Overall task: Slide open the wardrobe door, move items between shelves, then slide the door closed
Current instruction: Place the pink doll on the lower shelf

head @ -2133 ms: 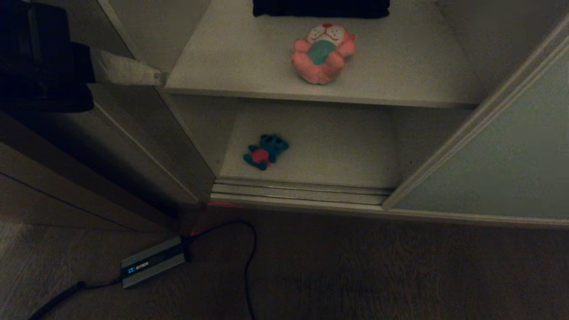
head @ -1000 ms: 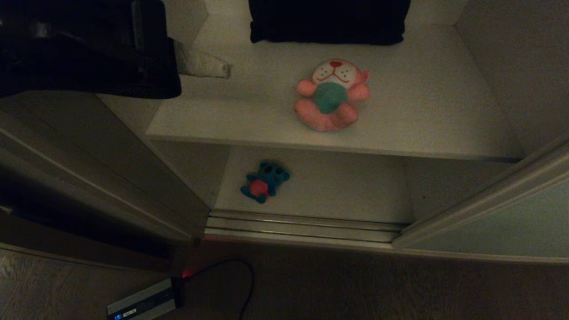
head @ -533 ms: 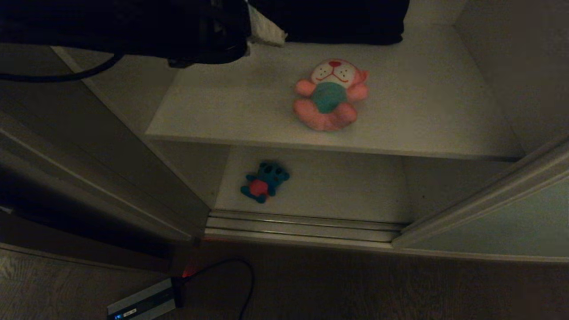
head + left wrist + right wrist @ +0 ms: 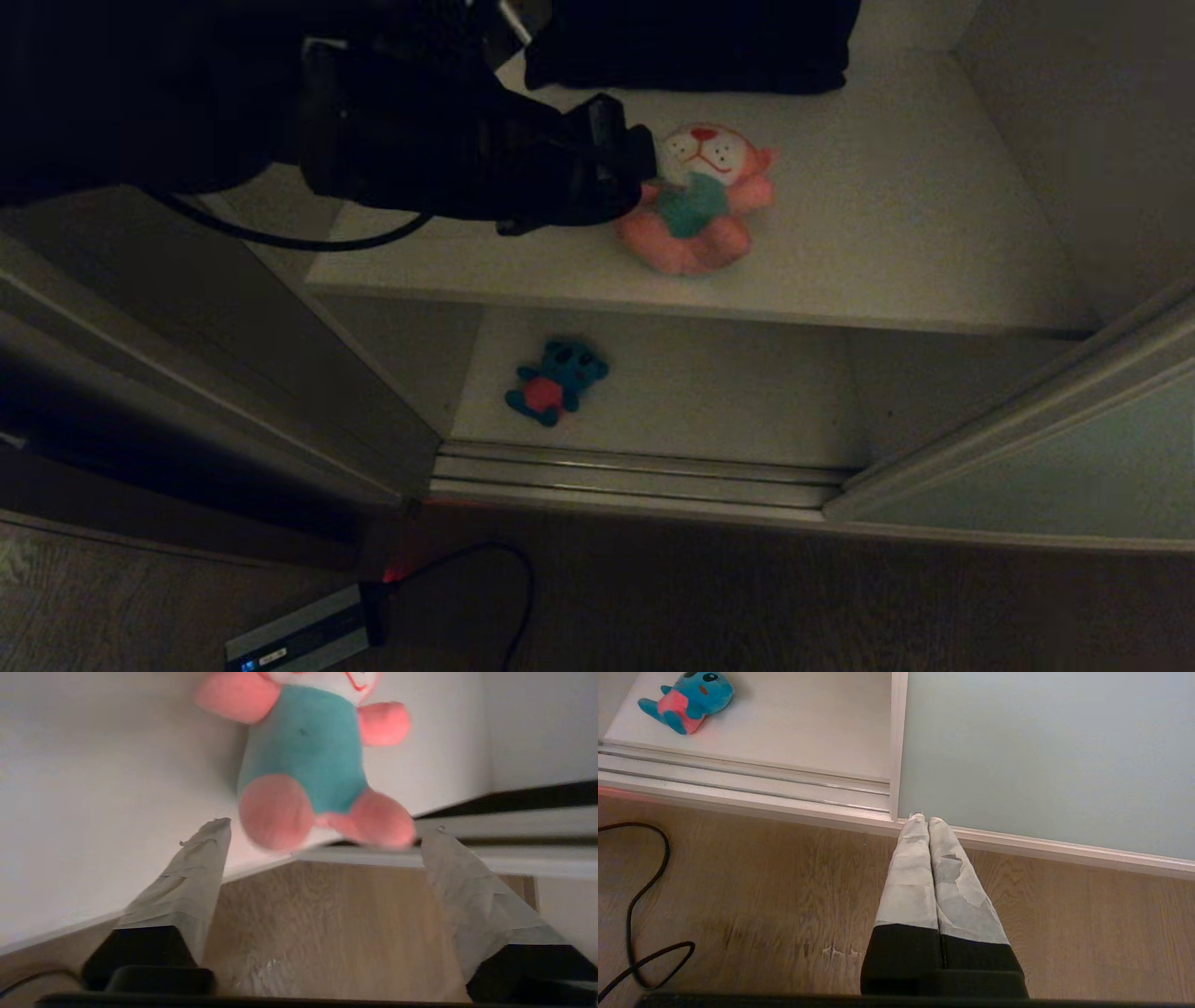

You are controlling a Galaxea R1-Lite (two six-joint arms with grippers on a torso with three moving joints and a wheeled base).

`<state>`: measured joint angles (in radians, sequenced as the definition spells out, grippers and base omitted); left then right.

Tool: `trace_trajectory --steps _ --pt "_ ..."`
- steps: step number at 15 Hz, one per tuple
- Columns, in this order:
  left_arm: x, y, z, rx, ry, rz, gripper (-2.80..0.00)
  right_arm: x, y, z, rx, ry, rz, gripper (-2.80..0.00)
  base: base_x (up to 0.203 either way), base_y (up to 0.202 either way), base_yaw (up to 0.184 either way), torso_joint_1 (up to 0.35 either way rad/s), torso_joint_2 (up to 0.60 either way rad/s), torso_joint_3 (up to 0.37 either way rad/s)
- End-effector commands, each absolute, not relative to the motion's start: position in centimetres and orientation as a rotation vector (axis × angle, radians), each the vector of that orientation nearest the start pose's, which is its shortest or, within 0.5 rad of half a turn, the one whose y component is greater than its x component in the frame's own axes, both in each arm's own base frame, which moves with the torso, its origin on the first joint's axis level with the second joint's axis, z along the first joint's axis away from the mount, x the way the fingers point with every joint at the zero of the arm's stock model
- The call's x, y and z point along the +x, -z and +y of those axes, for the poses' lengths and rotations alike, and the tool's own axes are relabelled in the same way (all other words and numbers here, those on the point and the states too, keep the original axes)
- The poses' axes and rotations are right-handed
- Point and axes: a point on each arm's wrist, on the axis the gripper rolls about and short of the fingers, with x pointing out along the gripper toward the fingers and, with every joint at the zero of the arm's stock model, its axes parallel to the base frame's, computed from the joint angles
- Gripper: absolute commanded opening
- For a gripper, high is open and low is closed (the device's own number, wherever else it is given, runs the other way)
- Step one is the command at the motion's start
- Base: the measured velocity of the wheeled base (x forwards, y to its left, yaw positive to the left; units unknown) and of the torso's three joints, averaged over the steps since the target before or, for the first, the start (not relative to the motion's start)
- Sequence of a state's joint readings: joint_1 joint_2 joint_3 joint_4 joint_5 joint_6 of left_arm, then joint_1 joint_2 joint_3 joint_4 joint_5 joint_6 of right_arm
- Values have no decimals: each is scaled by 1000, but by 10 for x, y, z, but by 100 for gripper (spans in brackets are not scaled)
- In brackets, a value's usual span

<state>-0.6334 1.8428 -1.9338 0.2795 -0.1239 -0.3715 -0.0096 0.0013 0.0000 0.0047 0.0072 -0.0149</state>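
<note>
Since a moment ago, the left arm has swung in from the upper left of the head view and now reaches over the upper shelf (image 4: 887,243), and its fingers, then shut, now stand spread. The left gripper (image 4: 327,828) hovers just short of the larger pink plush toy (image 4: 695,201), its two tape-wrapped fingers (image 4: 196,868) wide apart with one on each side of the toy's pink feet, holding nothing. Whether the tips touch the toy cannot be told. The pink toy lies on its back near the middle of the upper shelf, white face toward the back, teal belly up. Behind it, at the back of the same shelf, lies a dark folded cloth (image 4: 691,42).

The small teal plush toy (image 4: 557,380) with a red-pink belly lies on the lower shelf (image 4: 728,392), toward its left side, near the ribbed floor track (image 4: 635,471).

The sliding wardrobe door (image 4: 1055,476) is pushed to the right, leaving the shelves open. The right gripper (image 4: 928,821) hangs low over the wood floor (image 4: 761,896) in front of the door's bottom edge, its fingers pressed together and empty. A black cable (image 4: 509,597) and a small grey box (image 4: 299,639) lie on the floor.
</note>
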Motion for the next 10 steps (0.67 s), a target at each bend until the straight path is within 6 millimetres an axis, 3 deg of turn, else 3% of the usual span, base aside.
trace_trajectory --steps 1,10 --pt "301 -338 -225 -301 701 354 0 -22 -74 0 -15 2 11 -280 0 0 0 0 0 0" --pt "315 -327 -239 -309 707 321 0 -22 -74 0 -15 2 9 -280 0 0 0 0 0 0"
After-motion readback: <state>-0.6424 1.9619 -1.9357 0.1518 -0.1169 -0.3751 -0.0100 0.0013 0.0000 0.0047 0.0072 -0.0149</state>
